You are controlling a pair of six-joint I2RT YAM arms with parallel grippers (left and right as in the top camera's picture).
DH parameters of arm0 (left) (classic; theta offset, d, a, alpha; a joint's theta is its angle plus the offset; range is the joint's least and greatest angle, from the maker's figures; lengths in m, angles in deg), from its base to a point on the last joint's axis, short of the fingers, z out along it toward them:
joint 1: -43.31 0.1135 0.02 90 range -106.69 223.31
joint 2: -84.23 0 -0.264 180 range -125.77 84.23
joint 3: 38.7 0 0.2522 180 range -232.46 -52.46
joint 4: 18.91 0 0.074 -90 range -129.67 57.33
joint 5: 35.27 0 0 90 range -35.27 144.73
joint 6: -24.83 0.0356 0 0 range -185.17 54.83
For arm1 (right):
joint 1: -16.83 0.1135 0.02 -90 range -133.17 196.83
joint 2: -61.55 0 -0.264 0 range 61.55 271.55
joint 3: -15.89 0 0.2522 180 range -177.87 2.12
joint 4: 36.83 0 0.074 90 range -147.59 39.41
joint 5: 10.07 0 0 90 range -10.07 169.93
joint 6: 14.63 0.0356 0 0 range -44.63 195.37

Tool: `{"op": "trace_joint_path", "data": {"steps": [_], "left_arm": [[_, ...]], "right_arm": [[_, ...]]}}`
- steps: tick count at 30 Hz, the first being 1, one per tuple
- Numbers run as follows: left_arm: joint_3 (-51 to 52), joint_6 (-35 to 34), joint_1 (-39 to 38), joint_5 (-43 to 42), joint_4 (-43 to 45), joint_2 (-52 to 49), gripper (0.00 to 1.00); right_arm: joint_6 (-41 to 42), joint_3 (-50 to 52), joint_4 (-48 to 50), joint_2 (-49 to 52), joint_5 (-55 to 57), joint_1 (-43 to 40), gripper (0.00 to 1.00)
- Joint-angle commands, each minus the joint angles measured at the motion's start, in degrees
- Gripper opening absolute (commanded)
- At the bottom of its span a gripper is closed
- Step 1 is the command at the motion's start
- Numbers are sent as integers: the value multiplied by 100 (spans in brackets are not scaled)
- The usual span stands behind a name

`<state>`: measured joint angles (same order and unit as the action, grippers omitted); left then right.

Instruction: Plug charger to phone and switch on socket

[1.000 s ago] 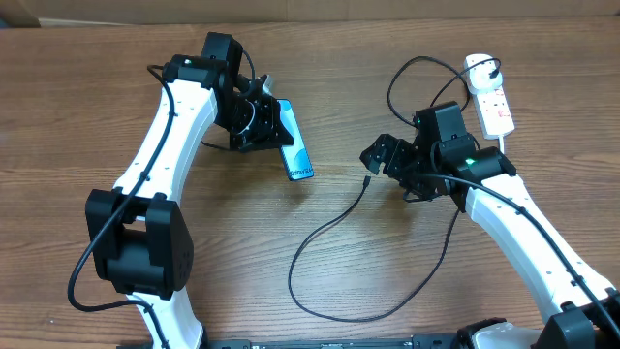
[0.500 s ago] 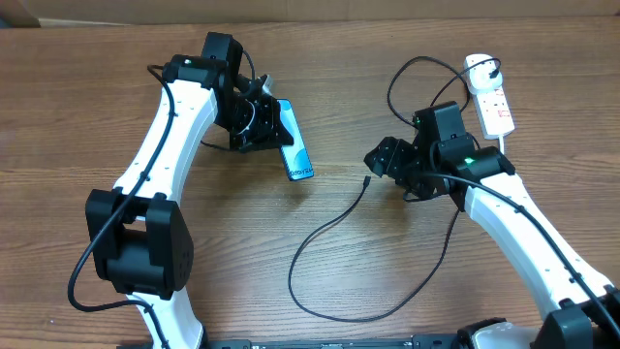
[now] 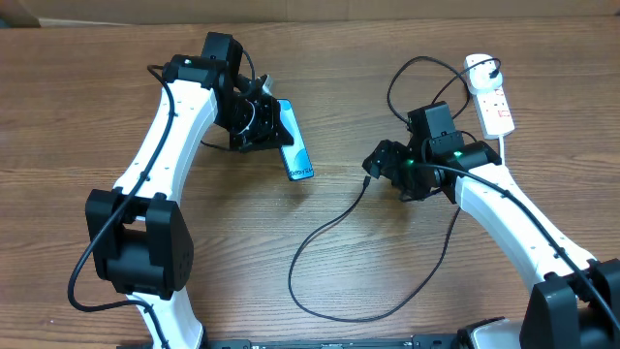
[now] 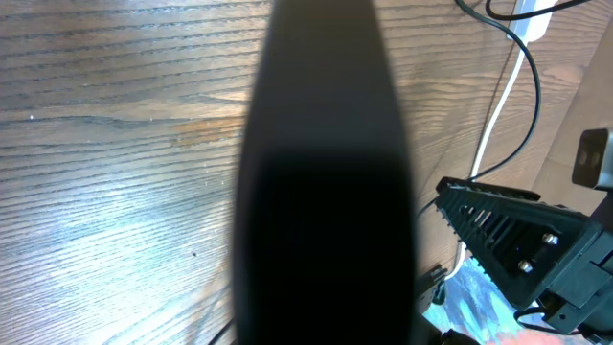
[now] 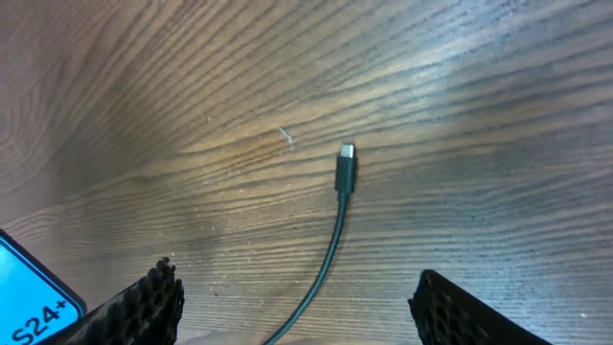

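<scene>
The phone [image 3: 296, 148], its blue screen lit, is tilted above the table at centre left, and my left gripper [image 3: 268, 126] is shut on its long edge. In the left wrist view a blurred black shape fills the middle, with part of my right arm and a patch of blue background [image 4: 476, 297] at the right. The charger, a thin black cable [image 3: 312, 236], loops across the table; its connector tip [image 3: 366, 179] lies free. My right gripper [image 3: 380, 160] is open just above and right of the tip. In the right wrist view the tip [image 5: 346, 158] lies ahead of the open gripper [image 5: 295, 276].
The white socket strip [image 3: 492, 100] lies at the far right back, with the black cable plugged in at its top and a white cord [image 3: 503, 143] running down. A phone corner [image 5: 29, 299] shows at the lower left of the right wrist view.
My right gripper has lowered slightly toward the connector tip and its wrist has turned. The left arm, phone and cable have not moved.
</scene>
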<state>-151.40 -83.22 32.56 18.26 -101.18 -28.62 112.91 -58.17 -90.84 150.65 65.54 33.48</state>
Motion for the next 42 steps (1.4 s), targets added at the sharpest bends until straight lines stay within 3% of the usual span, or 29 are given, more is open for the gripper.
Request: {"op": "trace_joint_path", "data": {"steps": [1,42], "left_arm": [[-79,-20,31,-258,26,4,4],[-79,-39,31,-407,125,4,4]], "right_arm": [[17,24,57,13,-13,42,76],[17,24,164,42,4,365,76]]}}
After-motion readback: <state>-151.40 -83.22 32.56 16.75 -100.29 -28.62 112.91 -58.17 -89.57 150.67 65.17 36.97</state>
